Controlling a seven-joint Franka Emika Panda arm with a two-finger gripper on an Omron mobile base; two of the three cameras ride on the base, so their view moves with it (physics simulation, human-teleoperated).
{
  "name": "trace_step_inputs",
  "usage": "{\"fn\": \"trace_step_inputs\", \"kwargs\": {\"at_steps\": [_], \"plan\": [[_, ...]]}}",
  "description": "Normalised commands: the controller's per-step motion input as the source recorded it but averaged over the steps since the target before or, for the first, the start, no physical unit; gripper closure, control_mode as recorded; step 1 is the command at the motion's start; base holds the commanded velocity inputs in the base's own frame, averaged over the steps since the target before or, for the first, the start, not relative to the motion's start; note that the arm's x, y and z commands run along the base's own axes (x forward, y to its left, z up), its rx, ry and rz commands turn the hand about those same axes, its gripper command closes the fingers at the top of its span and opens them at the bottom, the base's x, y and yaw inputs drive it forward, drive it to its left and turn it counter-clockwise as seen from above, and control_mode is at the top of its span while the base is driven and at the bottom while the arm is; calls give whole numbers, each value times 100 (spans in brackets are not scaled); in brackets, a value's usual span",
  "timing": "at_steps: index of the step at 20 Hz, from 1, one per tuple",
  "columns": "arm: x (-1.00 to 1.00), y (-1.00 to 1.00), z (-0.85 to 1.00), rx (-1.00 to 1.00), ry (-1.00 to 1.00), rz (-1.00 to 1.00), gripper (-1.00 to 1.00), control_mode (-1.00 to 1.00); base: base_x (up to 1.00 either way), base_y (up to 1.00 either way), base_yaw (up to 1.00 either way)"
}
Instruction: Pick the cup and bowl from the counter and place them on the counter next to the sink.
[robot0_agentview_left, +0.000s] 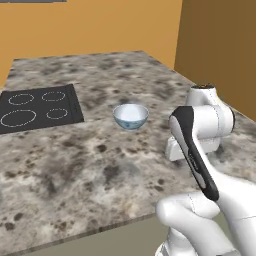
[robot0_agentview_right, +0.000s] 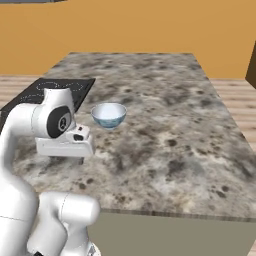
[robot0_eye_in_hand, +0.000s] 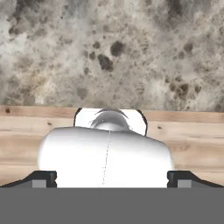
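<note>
Sitting upright on the grey-brown speckled granite-look counter, just beside the black stovetop with white ring burners: a round white bowl with a pale blue glossy outside. Probably behaving as rigid, light, smooth-glazed ware, likely slippery and chippable; best pinching the thin wide rim, one finger inside, one outside. Hovering well apart from it, over the counter's front edge: the two-finger gripper, dark tips spread wide, holding nothing.
</note>
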Motion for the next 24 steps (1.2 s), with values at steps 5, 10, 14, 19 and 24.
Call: {"fn": "trace_step_inputs", "kwargs": {"at_steps": [5, 10, 14, 19, 24], "plan": [[100, -13, 22, -2, 26, -3, -100, -100, 0, 0, 0], [100, 0, 2, 0, 5, -7, -100, -100, 0, 0, 0], [100, 0, 0, 0, 0, -9, -100, -100, 0, 0, 0], [98, 0, 0, 0, -2, -9, -100, -100, 0, 0, 0], [49, 2, 0, 0, 0, -2, -100, -100, 0, 0, 0]]}}
